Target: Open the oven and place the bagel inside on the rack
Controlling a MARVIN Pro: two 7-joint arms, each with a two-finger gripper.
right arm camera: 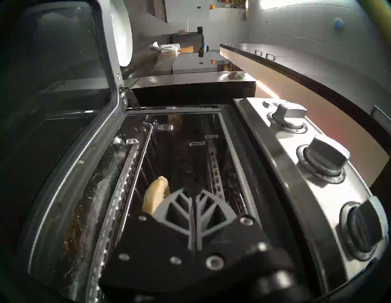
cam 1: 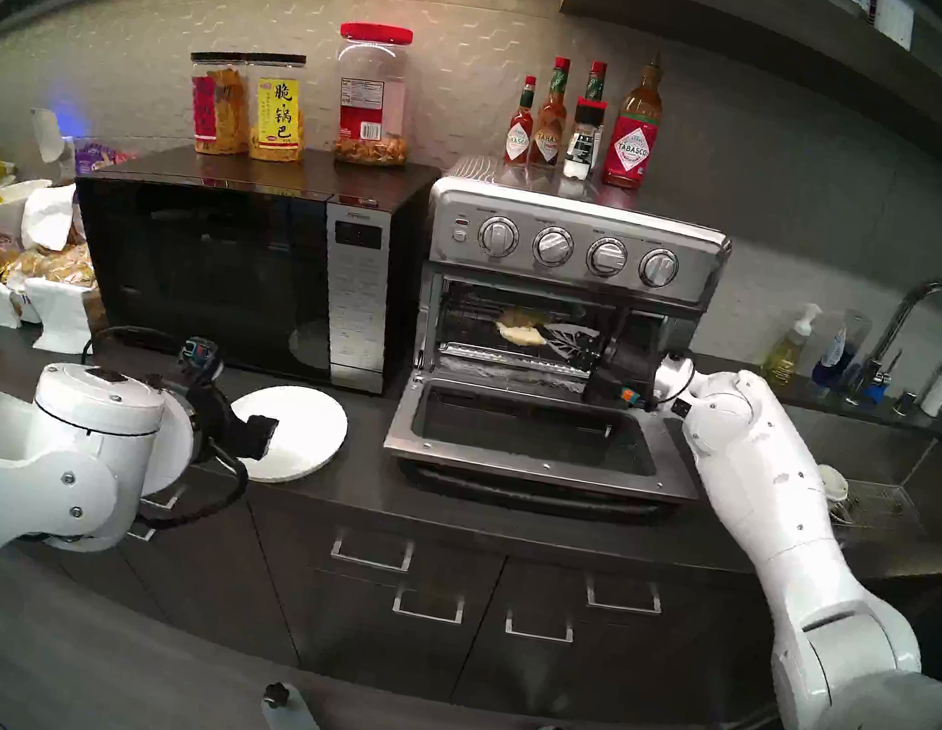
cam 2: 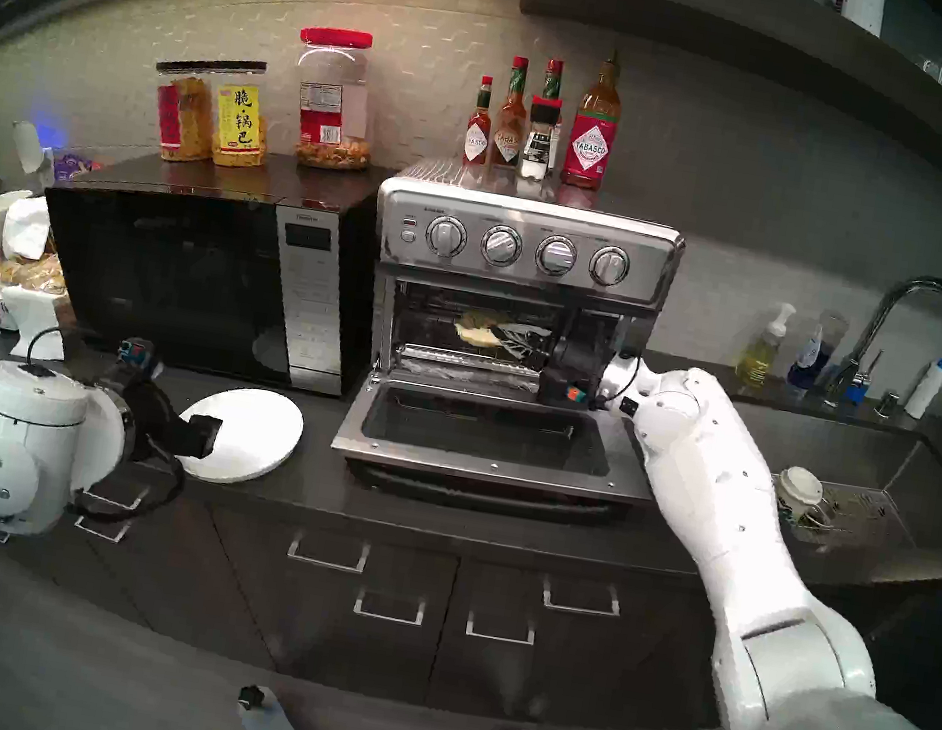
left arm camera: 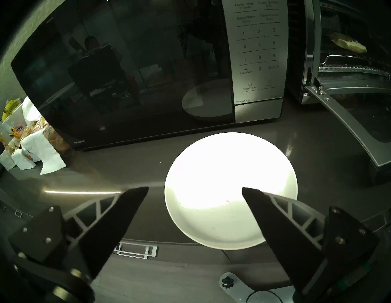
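Stainless-silver oven, pale cream-and-tan bagel, white plate — black microwave, dark-grey counter.

The bagel lay on the rack inside the oven. The microwave stood left of it, the plate before that

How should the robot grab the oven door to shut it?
Grip the bar handle along the front edge of the oven door. The door lies flat, dropped open toward the robot, so come from the front, pinch the bar near its middle, and swing it upward.
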